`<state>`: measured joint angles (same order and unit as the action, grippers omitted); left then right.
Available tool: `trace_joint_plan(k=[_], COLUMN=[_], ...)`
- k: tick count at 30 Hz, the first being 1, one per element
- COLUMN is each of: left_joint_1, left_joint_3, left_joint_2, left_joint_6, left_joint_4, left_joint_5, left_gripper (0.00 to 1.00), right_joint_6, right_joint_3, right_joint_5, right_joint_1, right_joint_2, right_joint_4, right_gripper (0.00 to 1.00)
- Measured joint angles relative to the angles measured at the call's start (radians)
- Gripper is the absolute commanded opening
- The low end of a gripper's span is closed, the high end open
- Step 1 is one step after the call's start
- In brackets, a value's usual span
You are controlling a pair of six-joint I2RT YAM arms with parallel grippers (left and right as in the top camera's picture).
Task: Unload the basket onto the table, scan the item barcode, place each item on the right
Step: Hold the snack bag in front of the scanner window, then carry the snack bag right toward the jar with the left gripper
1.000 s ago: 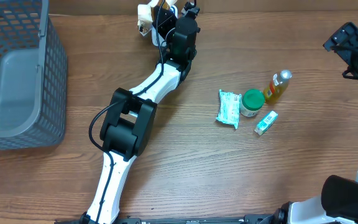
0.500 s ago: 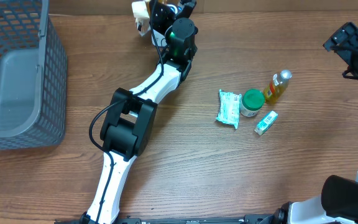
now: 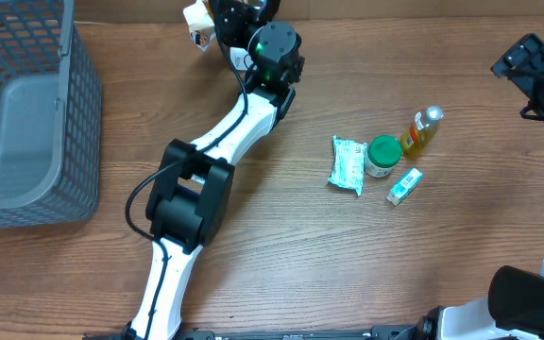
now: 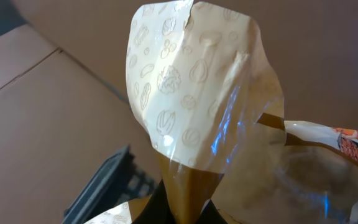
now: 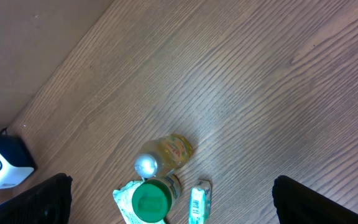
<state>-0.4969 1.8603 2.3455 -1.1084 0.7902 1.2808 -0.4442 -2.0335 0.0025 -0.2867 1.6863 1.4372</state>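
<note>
Snack pouch (image 4: 191,93) hangs in the air well above the table (image 3: 281,246), clamped by one end in the left gripper (image 3: 217,13). Risk: the thin glossy film slips, folds, or its glare hides the barcode. Right gripper (image 3: 535,76) has its jaws apart and is empty, well clear.

Overhead and right wrist (high up) share bottle (image 3: 421,131).

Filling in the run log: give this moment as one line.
left gripper: shut on snack pouch | right gripper: open, empty | on table: packet, jar, bottle, small box
</note>
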Motion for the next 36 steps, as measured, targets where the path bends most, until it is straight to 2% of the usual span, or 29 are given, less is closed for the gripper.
trace_joint_plan(k=[3,8,13,18,21,24,26,30,33,36], left_joint_1=[-0.013,-0.045,-0.092,-0.159,-0.196,-0.220,-0.224,-0.208,-0.195,-0.190], left_joint_3=[0.001,0.005,0.006,0.006,0.004,-0.003,-0.003,0.001,0.006,0.007], left_joint_2=[-0.037,-0.050,-0.050,-0.051,-0.072,-0.135,-0.197,-0.308,-0.348,-0.344], left_joint_6=[0.002,0.058,0.195,0.381,0.519,0.641,0.716,0.805,0.840,0.859], left_joint_4=[-0.062,-0.266,-0.571,-0.905,-1.178,-1.444,-1.596,-1.767,-1.864,-1.928], left_joint_5=[0.044,0.081,0.050,-0.040,-0.177,-0.409,-0.613,-0.940,-1.112,-1.221], left_gripper=[0.05,0.05,0.05,0.05,0.04,0.05,0.12,0.22,0.23,0.48], right_joint_6=[0.000,0.000,0.001,0.000,0.000,0.000,0.000,0.000,0.000,0.000], right_joint_3=[0.000,0.000,0.000,0.000,0.000,0.000,0.000,0.000,0.000,0.000], right_joint_5=[0.000,0.000,0.000,0.000,-0.001,-0.002,-0.002,-0.003,-0.002,-0.003], right_joint_1=[0.000,0.000,0.000,0.000,0.000,0.000,0.000,0.000,0.000,0.000], right_joint_2=[0.000,0.000,0.000,0.000,0.000,0.000,0.000,0.000,0.000,0.000], right_joint_4=[0.000,0.000,0.000,0.000,-0.001,0.000,0.000,0.001,0.000,0.001], right_gripper=[1.00,1.00,1.00,1.00,1.00,1.00,1.00,1.00,1.00,1.00])
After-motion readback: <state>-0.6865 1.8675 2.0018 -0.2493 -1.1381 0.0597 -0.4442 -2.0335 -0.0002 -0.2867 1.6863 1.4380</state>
